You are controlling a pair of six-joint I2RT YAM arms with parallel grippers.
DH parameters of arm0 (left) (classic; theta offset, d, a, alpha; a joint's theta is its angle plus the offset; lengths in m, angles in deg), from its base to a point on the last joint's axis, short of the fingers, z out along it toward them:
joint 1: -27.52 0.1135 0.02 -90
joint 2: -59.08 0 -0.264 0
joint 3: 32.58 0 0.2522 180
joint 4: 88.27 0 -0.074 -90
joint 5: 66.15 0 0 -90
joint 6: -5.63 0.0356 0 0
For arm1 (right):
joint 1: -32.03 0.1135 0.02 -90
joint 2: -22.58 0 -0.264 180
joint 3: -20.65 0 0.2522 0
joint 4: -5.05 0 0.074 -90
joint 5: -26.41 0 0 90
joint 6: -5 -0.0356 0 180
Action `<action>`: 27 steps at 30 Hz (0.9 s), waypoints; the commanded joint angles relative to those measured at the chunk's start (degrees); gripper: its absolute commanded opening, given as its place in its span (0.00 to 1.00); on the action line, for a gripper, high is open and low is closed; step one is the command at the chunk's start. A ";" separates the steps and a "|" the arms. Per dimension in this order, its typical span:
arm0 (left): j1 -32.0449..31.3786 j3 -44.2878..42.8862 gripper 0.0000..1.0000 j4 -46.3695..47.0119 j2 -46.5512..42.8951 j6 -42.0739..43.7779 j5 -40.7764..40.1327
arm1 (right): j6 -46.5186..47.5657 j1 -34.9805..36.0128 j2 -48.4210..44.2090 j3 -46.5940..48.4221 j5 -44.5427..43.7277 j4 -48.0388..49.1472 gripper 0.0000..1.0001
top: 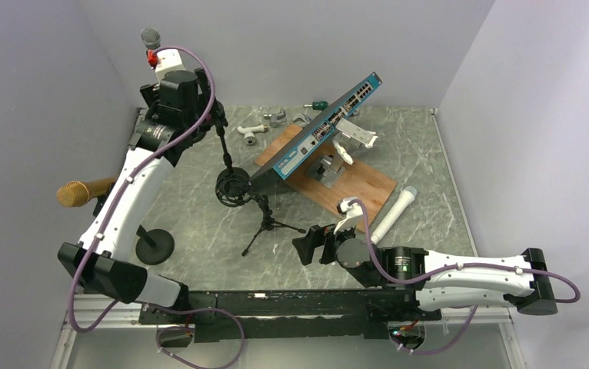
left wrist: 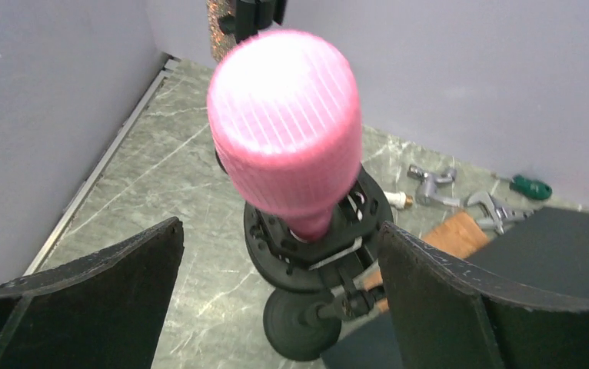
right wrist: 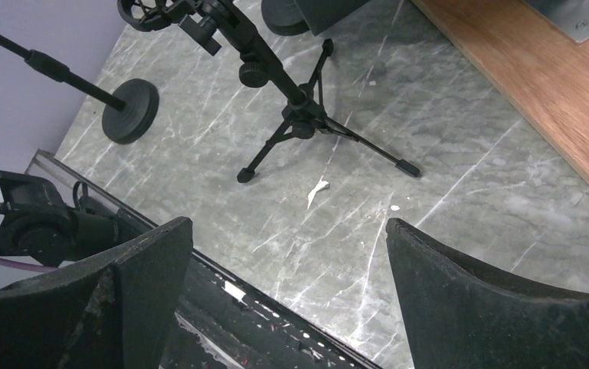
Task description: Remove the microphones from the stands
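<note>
A pink microphone (left wrist: pixel 284 123) stands upright in a black shock mount (left wrist: pixel 268 231) on a stand with a round base (left wrist: pixel 299 327). My left gripper (left wrist: pixel 280 224) is open above it. Its fingers (left wrist: pixel 114 284) sit left and right of the microphone's head and do not touch it. In the top view my raised left wrist (top: pixel 174 88) hides this microphone. My right gripper (top: pixel 311 244) hangs open low over the table's near edge, with nothing between its fingers (right wrist: pixel 460 292).
A tripod stand (top: pixel 267 223) with an empty shock mount (top: pixel 234 188) stands mid-table. At the left are a gold microphone (top: pixel 84 192) and a round stand base (top: pixel 154 246). A white microphone (top: pixel 395 214) lies by the wooden board (top: pixel 368 188) and tilted network switch (top: pixel 326 127). Wrenches (left wrist: pixel 460 196) lie at the back.
</note>
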 commanded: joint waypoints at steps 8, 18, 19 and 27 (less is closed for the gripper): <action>1.55 0.16 0.86 15.23 4.15 3.56 -4.67 | -4.30 -0.06 -3.69 -0.50 -3.26 -3.56 0.98; 1.56 1.36 0.60 21.06 6.06 7.54 -6.37 | -4.37 -0.15 -1.98 0.29 -3.13 -3.69 0.98; 1.55 1.20 0.58 21.57 6.25 8.08 -6.41 | -4.20 -0.12 -1.74 0.46 -3.21 -3.69 0.98; 1.26 -2.62 0.33 24.61 6.25 13.86 -7.23 | -4.05 -0.12 -0.96 1.17 -3.48 -3.98 0.98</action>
